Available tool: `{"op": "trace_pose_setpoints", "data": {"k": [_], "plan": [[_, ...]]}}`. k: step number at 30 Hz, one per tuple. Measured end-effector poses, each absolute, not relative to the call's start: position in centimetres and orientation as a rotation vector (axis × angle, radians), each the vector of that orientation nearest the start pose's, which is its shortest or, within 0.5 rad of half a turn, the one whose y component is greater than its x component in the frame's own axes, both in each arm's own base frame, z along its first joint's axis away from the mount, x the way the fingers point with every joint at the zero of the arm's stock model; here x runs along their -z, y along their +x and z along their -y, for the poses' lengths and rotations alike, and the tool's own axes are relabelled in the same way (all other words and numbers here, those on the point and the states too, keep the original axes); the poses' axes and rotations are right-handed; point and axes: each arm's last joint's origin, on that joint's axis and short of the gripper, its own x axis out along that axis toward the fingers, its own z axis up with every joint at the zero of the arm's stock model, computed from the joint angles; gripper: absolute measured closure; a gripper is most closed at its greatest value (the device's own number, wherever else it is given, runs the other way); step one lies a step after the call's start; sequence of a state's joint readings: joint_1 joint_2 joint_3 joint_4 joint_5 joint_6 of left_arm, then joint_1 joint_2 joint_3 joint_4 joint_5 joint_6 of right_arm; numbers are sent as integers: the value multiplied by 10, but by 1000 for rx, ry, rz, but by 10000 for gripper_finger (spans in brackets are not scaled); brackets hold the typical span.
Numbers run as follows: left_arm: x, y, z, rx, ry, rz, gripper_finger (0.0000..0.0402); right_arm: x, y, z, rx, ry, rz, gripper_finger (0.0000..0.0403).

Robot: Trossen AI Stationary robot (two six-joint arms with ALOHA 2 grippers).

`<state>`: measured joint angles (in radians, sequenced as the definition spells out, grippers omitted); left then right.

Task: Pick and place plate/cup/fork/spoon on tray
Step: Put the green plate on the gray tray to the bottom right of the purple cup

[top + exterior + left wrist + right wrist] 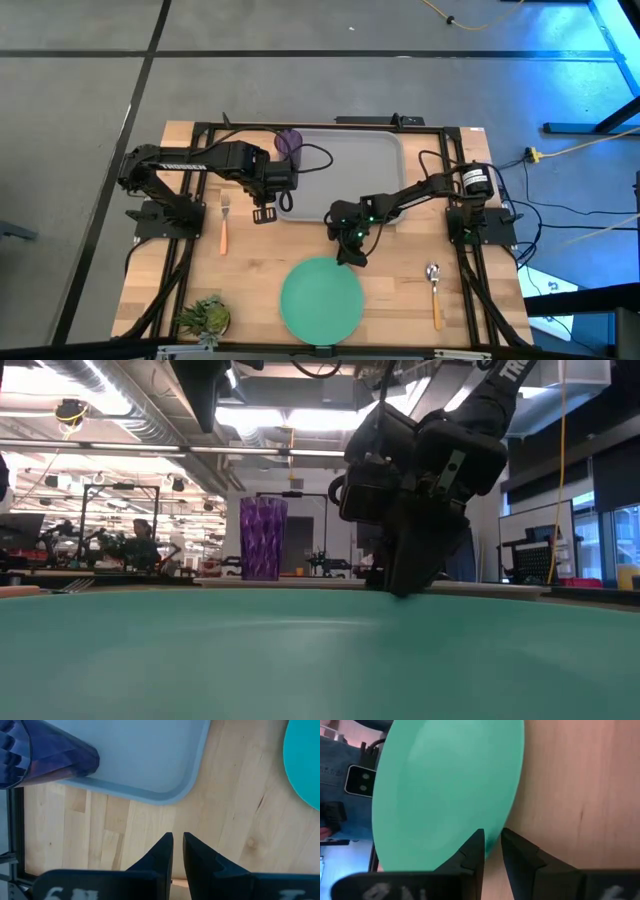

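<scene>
The mint-green plate [322, 298] lies flat on the wooden table near its front edge. My right gripper [349, 256] slants down at the plate's far rim [490, 842], open by a narrow gap, one finger over the plate and one over the bare wood beside it. The grey tray [350, 160] sits at the table's far middle, and the purple cup [288, 142] stands upright in its far left corner. The fork [225, 228] lies left of the tray, the spoon [434, 285] right of the plate. My left gripper [265, 214] hangs shut above the table by the tray's near left corner. My right gripper straddles the plate's far rim [492, 837], coming from the far side and slanting down. In the low view a fingertip [400, 585] sits right at the rim. I cannot tell whether it touches the rim. The plate lies flat on the table.
A small green plant [205, 316] stands at the table's near left corner. Black frame rails run along the table's left and right sides. Bare wood shows between the plate and the tray.
</scene>
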<state>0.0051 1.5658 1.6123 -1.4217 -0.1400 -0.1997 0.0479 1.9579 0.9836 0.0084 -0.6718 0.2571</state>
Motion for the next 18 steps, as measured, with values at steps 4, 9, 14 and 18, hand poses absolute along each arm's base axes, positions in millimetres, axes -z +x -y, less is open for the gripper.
{"op": "trace_pose_setpoints", "data": {"k": [4,9,14,18], "plan": [[-344,279,-5,-257,-74,-1353,365,-105,358,-35,-533,523,-1019,332],[-344,279,-5,-257,-74,-1353,365,-103,358,-35,-504,512,-1016,332],[-344,279,-5,-257,-74,-1353,365,-99,361,-36,-474,537,-1017,332],[-344,279,-5,-257,-73,-1352,365,-98,362,-37,-466,535,-1017,340]]}}
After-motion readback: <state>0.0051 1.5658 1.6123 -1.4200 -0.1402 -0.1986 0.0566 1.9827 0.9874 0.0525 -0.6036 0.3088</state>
